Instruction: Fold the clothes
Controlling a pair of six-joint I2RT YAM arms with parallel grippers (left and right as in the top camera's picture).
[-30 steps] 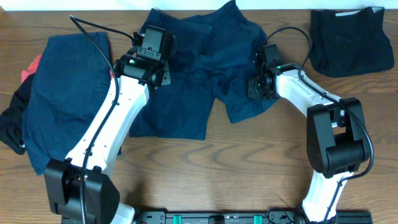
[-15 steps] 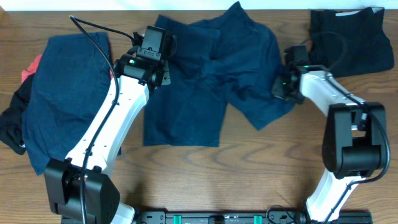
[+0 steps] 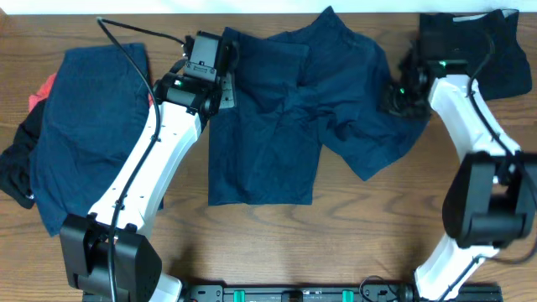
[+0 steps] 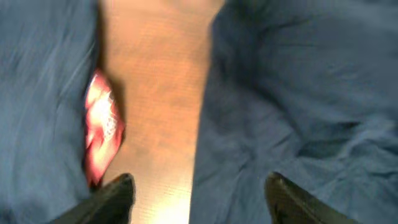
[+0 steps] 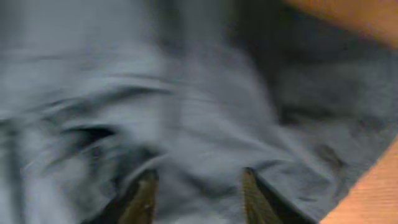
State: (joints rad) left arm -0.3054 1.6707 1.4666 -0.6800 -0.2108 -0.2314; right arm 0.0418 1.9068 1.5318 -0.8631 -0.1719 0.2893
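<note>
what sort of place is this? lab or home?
Likely a robot test bench, not a home: left arm and right arm on a base rail, wooden table, navy shorts spread out.

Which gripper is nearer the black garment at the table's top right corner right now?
Right. The right gripper sits just left of the black garment, letting go of the navy shorts. The left gripper is across the shorts, at their far left edge.

A wood-grain table [image 3: 352, 235] fills the scene, with a white strip [image 3: 252, 4] along its far edge and a black rail [image 3: 294, 294] at its near edge.
</note>
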